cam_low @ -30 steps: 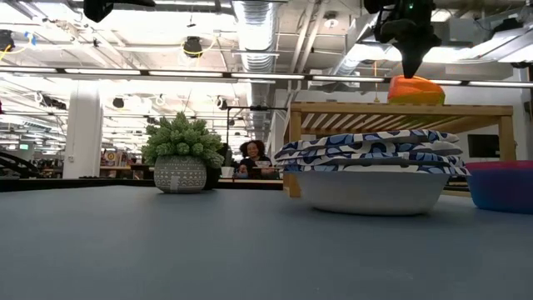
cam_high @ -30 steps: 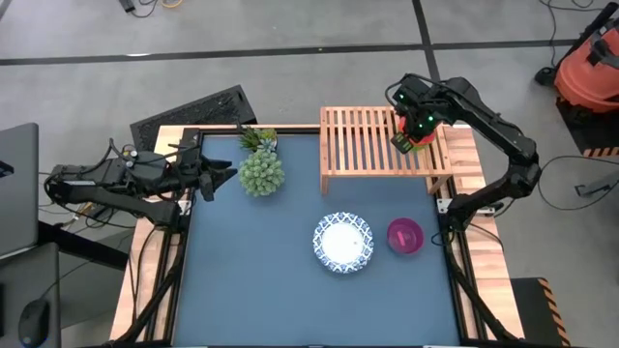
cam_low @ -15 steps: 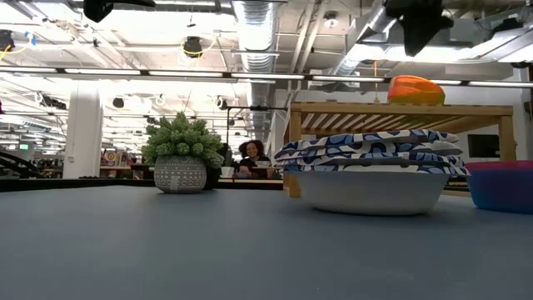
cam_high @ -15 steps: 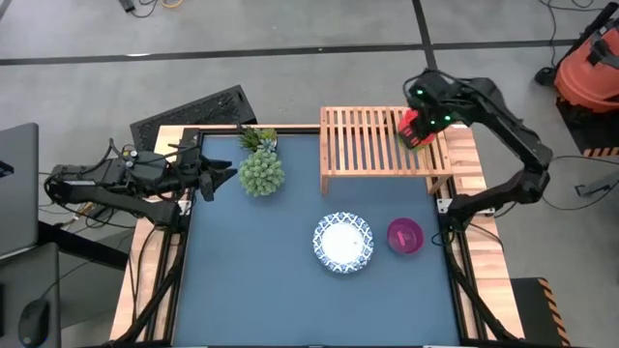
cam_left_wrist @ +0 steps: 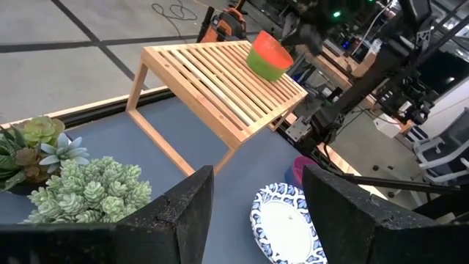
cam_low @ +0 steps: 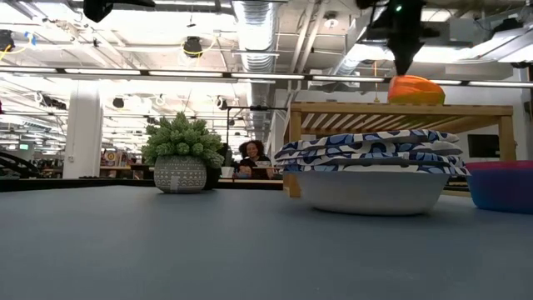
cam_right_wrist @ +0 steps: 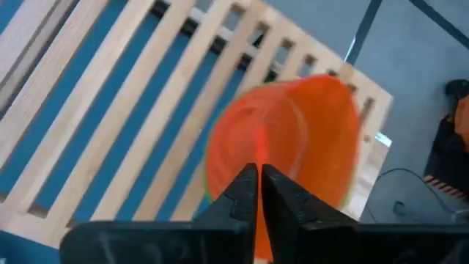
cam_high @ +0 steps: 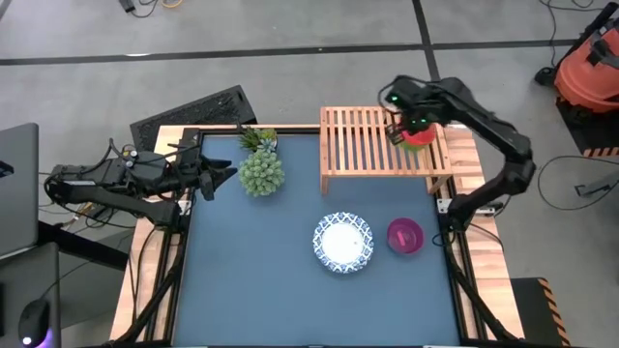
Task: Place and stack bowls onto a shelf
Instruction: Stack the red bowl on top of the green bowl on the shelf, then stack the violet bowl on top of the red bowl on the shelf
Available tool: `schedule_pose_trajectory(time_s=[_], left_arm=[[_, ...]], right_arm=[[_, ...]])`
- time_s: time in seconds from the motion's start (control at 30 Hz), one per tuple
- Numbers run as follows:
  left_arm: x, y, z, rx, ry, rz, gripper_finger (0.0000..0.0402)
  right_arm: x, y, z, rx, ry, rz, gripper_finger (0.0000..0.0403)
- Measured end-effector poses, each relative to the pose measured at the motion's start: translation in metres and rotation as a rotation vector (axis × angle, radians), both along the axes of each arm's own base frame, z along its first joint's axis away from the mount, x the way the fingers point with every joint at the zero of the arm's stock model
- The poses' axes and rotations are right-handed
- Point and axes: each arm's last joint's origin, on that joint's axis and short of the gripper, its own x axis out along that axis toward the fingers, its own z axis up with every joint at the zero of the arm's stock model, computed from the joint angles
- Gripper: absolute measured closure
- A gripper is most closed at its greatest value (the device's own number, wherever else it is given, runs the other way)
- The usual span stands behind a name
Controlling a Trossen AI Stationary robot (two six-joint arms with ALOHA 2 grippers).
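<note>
Blue tabletop (cam_high: 261, 261) — wooden shelf (cam_high: 372, 145)

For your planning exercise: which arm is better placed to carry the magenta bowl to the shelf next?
Probably the right arm: its tool hangs over the shelf near the magenta bowl; the left tool waits beyond the plant.

A big open industrial lab or workshop: bare ceiling ducts (cam_low: 258, 25), strip lights, concrete floor (cam_high: 290, 77) with loose cables, an orange shop vacuum (cam_high: 590, 68), a person (cam_low: 250, 158) seated behind.

The right hand (cam_high: 398, 130) partly hides the red bowl (cam_high: 419, 137).
</note>
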Motion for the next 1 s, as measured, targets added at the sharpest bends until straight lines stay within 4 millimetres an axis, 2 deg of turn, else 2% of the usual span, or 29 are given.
schedule_pose_trajectory(time_s=[0.23,0.33,0.47,0.57,0.67,0.8,0.9,1.0], left_arm=[[0.0,0.0,0.0,0.0,0.0,0.0,0.0205],[0.0,0.0,0.0,-0.009,-0.004,0.002,0.0205],[0.0,0.0,0.0,-0.014,-0.007,0.003,0.0205],[0.0,0.0,0.0,-0.014,-0.006,0.003,0.0205],[0.0,0.0,0.0,-0.014,-0.007,0.004,0.0205],[0.0,0.001,0.0,-0.008,-0.007,0.024,0.0205],[0.0,0.001,0.0,-0.006,-0.007,0.031,0.0205],[0.0,0.001,0.0,-0.006,-0.008,0.033,0.0205]], right_arm=[[0.025,-0.007,-0.021,0.039,0.111,0.083,0.0377],[0.026,-0.008,-0.021,0.023,0.133,0.098,0.0378],[0.017,0.003,-0.009,-0.008,0.089,0.102,0.0372],[0.006,0.021,0.005,0.036,-0.033,0.137,0.0363],[-0.002,0.045,0.017,0.185,-0.217,0.193,0.0357],[0.0,0.081,0.025,0.299,-0.324,0.273,0.035],[0.007,0.112,0.019,0.337,-0.304,0.329,0.0338],[0.014,0.143,-0.005,0.394,-0.213,0.354,0.0316]])
